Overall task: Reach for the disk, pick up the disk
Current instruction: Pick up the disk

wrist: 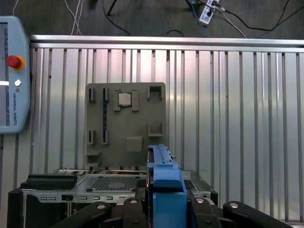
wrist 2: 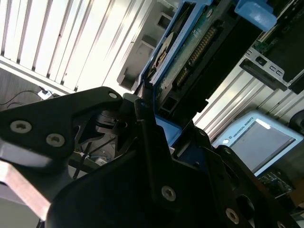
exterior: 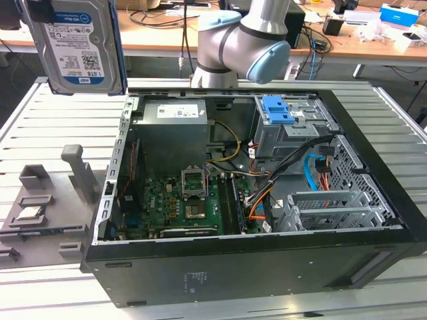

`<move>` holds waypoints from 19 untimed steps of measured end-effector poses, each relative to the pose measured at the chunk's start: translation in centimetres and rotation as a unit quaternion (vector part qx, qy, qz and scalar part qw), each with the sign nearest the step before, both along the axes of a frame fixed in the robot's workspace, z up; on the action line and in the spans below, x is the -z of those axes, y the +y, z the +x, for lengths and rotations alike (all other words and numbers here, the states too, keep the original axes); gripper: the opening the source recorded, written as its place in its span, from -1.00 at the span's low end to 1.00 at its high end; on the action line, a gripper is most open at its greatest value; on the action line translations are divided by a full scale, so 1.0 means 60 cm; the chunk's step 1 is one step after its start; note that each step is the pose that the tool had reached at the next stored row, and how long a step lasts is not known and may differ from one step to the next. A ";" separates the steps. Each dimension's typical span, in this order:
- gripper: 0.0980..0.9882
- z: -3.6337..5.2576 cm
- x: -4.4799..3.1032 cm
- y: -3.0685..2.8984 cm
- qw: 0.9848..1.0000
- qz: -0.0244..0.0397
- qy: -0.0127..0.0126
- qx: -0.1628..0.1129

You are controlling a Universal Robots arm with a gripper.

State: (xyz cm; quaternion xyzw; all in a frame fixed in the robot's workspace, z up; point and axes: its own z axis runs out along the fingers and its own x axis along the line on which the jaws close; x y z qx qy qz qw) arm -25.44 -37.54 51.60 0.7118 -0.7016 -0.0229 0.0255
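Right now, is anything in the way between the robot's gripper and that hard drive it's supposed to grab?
Nothing visible. The gripper is closed on the disk, clamping its blue side bracket. In the exterior view the disk hangs in the air at the exterior view's left, clear of the open computer case.

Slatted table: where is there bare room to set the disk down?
Widest bare slats of the slatted table: beside the grey fixture plate, on its side away from the teach pendant. A narrower strip runs between plate and pendant. Crowded: inside the open computer case.
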 end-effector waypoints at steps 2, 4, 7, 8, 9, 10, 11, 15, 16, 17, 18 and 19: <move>-0.39 0.013 0.000 0.0000 1.000 0.000 0.000 0.000; -0.39 0.021 0.000 0.0000 1.000 0.000 0.000 0.000; -0.39 0.035 0.000 0.0001 1.000 0.000 0.000 0.000; -0.39 0.039 0.000 0.0001 1.000 0.000 0.000 0.000; -0.39 0.045 0.000 0.0001 1.000 0.000 0.000 0.000; -0.39 0.049 0.000 0.0001 1.000 0.000 0.000 0.000; -0.39 0.053 0.000 0.0001 1.000 0.000 0.000 0.000; -0.39 0.073 0.000 0.0003 1.000 0.000 0.000 0.000; -0.39 0.077 0.000 0.0003 1.000 0.000 0.000 0.000; -0.39 0.084 0.000 0.0004 1.000 0.000 0.000 0.000; -0.39 0.091 0.000 0.0004 1.000 0.000 0.000 0.000; -0.39 0.096 0.000 0.0005 1.000 0.000 0.000 0.000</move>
